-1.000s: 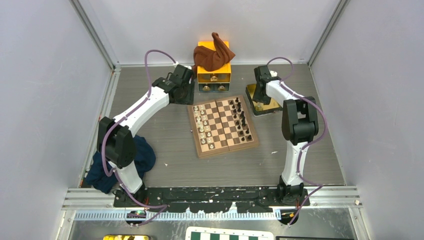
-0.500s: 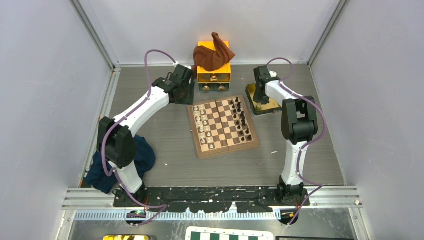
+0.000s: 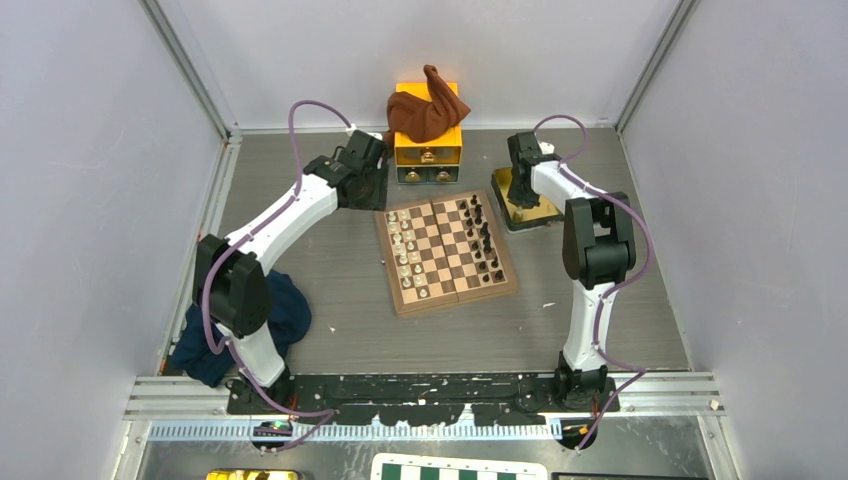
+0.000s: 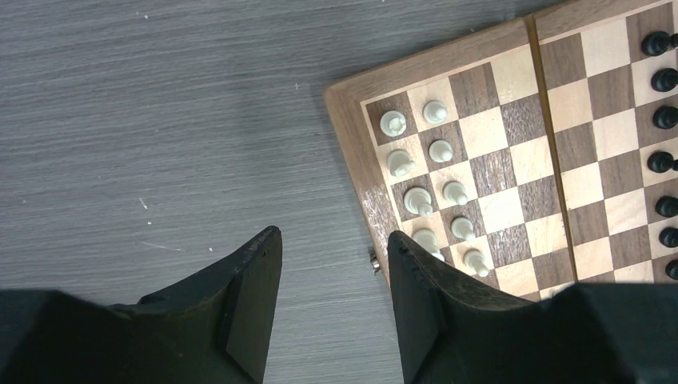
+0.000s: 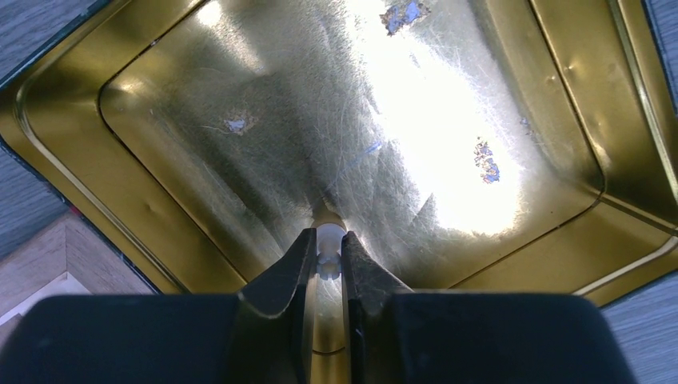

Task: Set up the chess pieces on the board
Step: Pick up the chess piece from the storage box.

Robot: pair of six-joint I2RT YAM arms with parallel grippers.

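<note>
The wooden board (image 3: pixel 399 291) lies mid-table. Cream pieces (image 3: pixel 405 245) stand in its two left columns and dark pieces (image 3: pixel 485 235) along its right side. In the left wrist view the board's corner (image 4: pixel 344 120), several cream pieces (image 4: pixel 418 200) and dark pieces (image 4: pixel 662 80) show. My left gripper (image 4: pixel 334 240) is open and empty above the bare table just left of the board (image 3: pixel 372 185). My right gripper (image 5: pixel 328 240) is shut on a small cream-white piece (image 5: pixel 329 254) inside the gold tray (image 5: pixel 480 120), right of the board (image 3: pixel 520 200).
An orange drawer box (image 3: pixel 427 150) with a brown cloth (image 3: pixel 425 105) on it stands behind the board. A dark blue cloth (image 3: pixel 285 310) lies by the left arm's base. A green-and-white checkered board (image 3: pixel 455 468) sits at the near edge.
</note>
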